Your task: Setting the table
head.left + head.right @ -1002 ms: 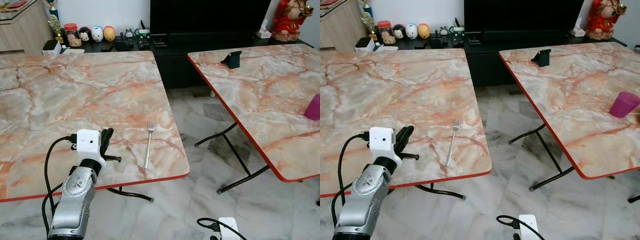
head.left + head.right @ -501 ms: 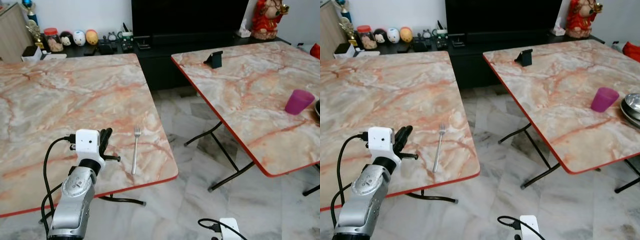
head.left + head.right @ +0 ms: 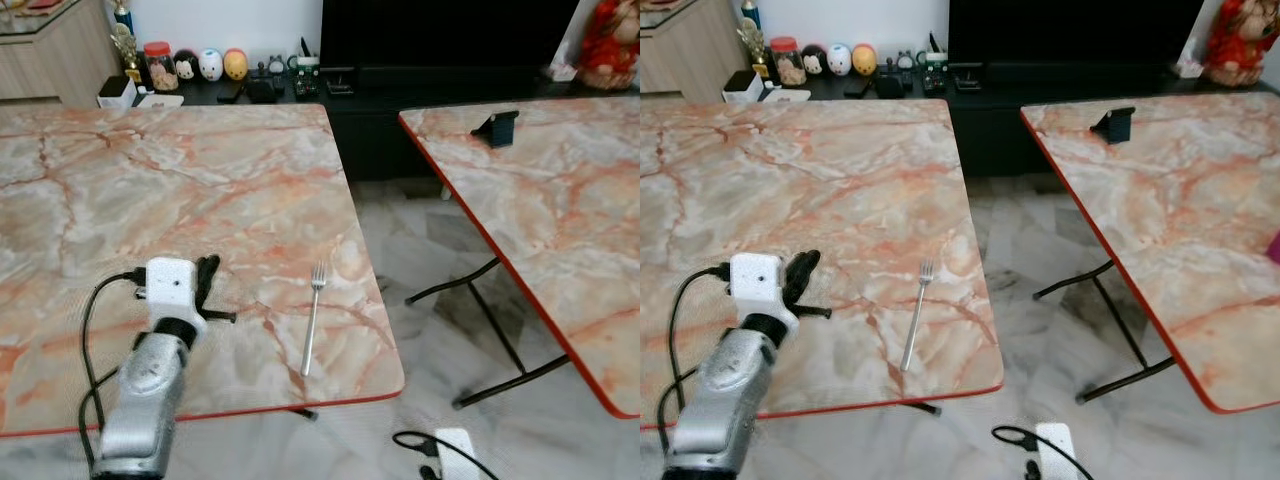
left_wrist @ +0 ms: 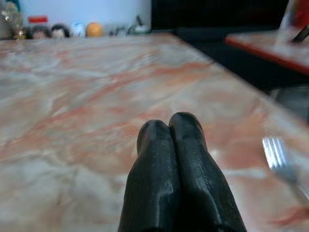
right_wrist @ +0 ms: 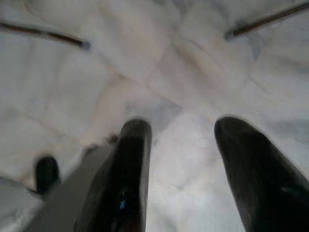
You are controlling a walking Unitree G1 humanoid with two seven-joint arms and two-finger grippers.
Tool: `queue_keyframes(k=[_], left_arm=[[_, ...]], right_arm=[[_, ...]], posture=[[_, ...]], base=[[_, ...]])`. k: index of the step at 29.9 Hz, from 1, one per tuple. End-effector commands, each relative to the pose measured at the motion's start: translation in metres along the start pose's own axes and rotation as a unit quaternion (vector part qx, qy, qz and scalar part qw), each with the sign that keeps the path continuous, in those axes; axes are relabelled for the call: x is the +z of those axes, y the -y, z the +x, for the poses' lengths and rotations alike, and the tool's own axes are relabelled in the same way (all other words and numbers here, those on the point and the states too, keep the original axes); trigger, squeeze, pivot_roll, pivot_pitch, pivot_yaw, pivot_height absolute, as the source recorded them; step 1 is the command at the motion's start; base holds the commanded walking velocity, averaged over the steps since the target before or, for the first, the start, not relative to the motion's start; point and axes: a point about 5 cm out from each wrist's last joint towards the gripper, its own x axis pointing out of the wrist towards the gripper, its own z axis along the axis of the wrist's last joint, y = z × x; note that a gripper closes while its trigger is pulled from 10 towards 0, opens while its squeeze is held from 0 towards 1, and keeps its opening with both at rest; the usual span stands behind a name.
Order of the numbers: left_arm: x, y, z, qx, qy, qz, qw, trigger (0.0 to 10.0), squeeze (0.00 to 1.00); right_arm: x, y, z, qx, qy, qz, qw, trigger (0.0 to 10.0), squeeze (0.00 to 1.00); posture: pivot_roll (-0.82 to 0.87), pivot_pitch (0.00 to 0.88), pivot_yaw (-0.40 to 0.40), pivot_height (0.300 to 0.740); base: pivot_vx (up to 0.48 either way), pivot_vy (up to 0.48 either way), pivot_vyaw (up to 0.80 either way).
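1. Left hand [image 3: 208, 272] hovers low over the near table [image 3: 180, 190], lower left of the frame, its two black fingers [image 4: 176, 159] pressed together and empty.
2. Fork [image 3: 311, 330] lies flat just beside that hand, lower centre of the frame, tines pointing away and handle end near the red front edge.
3. Risk: a sideways nudge from clenched fingers could slide the fork over that edge onto the tiled floor [image 3: 400, 215].
4. Risk: the fork is thin and flat on smooth marble; fingers may skid off unless they part first.
5. Right hand [image 5: 186, 159] hangs low over the floor, fingers spread, holding nothing.
6. Second table [image 3: 560, 200], right of frame, carries a dark stand [image 3: 496, 127]; turning there, the robot could catch the gap or the table legs.
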Motion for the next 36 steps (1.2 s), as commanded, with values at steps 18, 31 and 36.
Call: queue_keyframes(k=[18, 31, 36], left_arm=[[-0.0055, -0.0064, -0.0062, 0.000, -0.028, 0.015, 1.000, 10.0, 0.00], [-0.0083, -0.0050, -0.0061, -0.004, -0.033, 0.015, 0.999, 10.0, 1.00], [-0.0085, -0.0041, -0.0059, -0.011, -0.034, 0.009, 0.999, 10.0, 1.00]], right_arm=[[0.0035, -0.0045, 0.0007, 0.005, 0.002, -0.008, 1.000, 10.0, 0.00], [0.0032, -0.0043, 0.0007, 0.006, 0.000, -0.012, 1.000, 10.0, 0.00], [0.0031, -0.0045, 0.0007, 0.006, 0.000, -0.013, 1.000, 10.0, 0.00]], posture=[[0.02, 0.000, -0.008, 0.707], [0.03, 0.000, -0.008, 0.707], [0.02, 0.000, -0.006, 0.707]], base=[[0.000, -0.244, 0.00], [0.000, -0.148, 0.00], [0.000, 0.000, 0.00]])
